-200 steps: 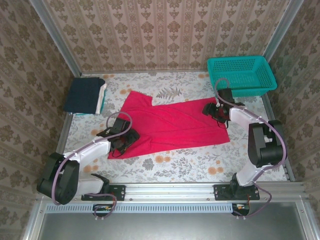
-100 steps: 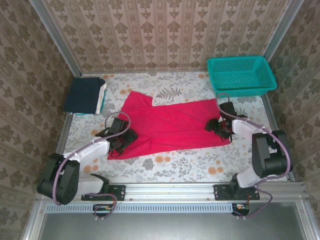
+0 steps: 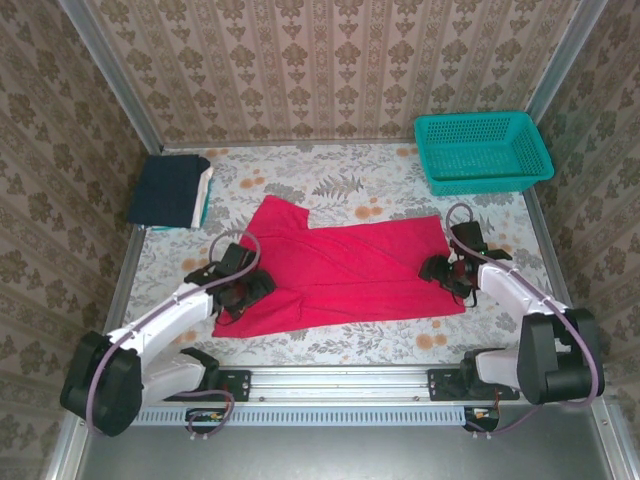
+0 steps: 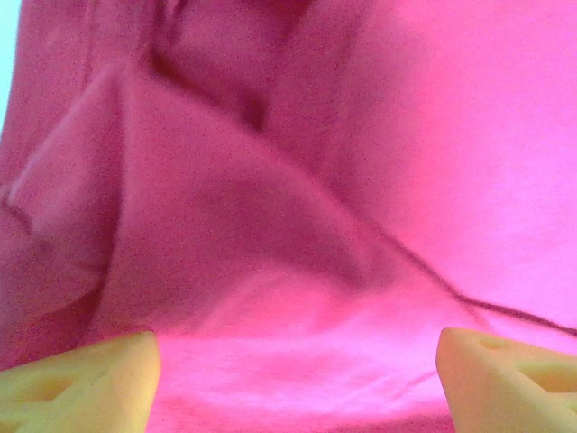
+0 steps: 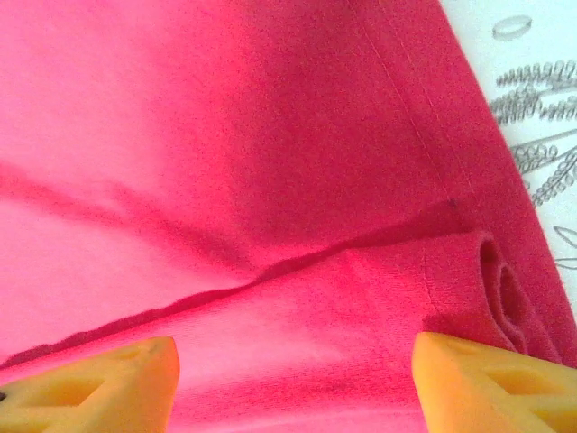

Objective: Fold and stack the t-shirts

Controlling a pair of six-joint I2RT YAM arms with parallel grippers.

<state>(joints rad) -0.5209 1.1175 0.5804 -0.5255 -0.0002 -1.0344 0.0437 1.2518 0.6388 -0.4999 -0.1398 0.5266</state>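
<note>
While left gripper (image 3: 243,290) sits on red tee (image 3: 340,265) near-left corner and right gripper (image 3: 441,268) on its right edge, we see both released, spread wide. Tee flat on tabletop (image 3: 380,340); folded stack (image 3: 170,190) far left.

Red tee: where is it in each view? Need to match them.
Top external: red tee spread mid-table, between left gripper and right gripper.
Left wrist: rumpled cloth above the yellow fingertips.
Right wrist: smoother cloth, hem running down the right side.
Shared landmark: hem against the floral table cover, the tee's right edge from above.
</note>
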